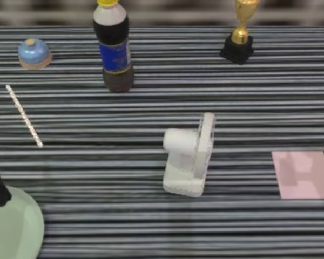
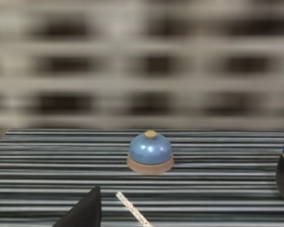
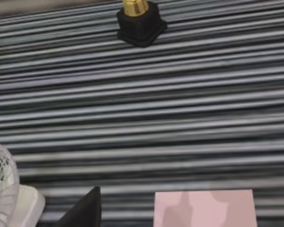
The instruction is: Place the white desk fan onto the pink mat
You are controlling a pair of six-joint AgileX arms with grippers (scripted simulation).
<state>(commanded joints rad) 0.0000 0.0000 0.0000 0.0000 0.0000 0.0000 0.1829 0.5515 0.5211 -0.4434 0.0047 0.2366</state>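
Nothing grasped yet; white desk fan stands apart from pink mat; right gripper's opening can't be told, probably above the mat; next, reach the fan.

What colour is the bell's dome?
Blue, on a tan base; the bell shows best in the left wrist view.

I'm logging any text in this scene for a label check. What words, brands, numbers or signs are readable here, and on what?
None can be read.
Bottle: its blue label shows faint marks, too blurred to read.
Gold trophy: no lettering visible on its black base.
White desk fan, pink mat and blue bell: plain, unmarked.
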